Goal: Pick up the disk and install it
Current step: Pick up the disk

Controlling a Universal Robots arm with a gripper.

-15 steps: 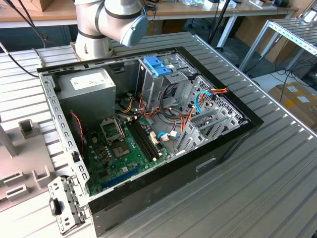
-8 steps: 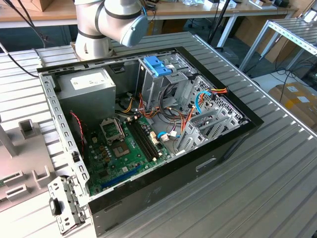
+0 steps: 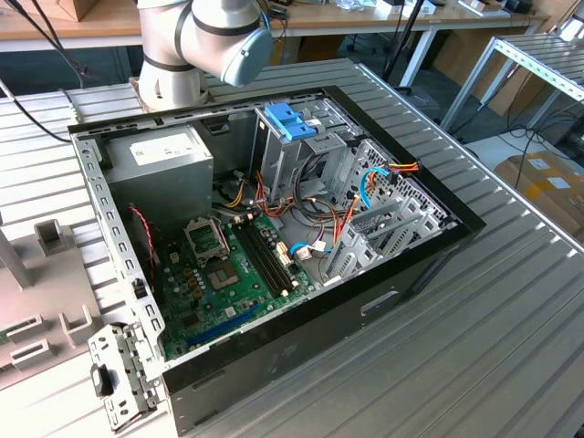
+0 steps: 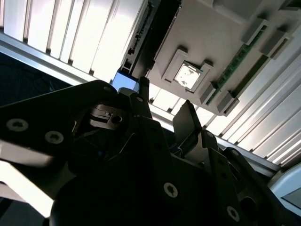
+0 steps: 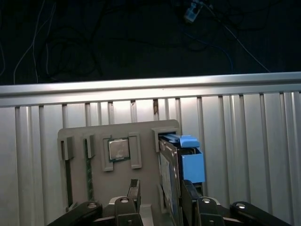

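Observation:
The disk (image 5: 170, 172) stands on edge in a slot of a grey fixture (image 5: 141, 134), a silver drive with a blue rail (image 5: 193, 162) on its side. My gripper (image 5: 161, 184) hangs just over it, open, with one finger (image 5: 135, 190) on each side of the drive. A gap shows between the drive and one finger, while the other finger (image 5: 189, 193) is close to the blue rail. In the second wrist view the gripper (image 4: 164, 92) sits beside the blue rail (image 4: 124, 82). The open computer case (image 3: 274, 228) lies on the table, with a drive cage (image 3: 292, 155) at its far end.
The fixture also holds a processor chip (image 5: 118, 149) and memory sticks (image 5: 88, 169). In the case are a grey power supply (image 3: 169, 157), a green motherboard (image 3: 228, 274), loose cables and a blue bracket (image 3: 290, 121) on the cage. The slatted metal table (image 3: 474, 347) ends close behind the fixture.

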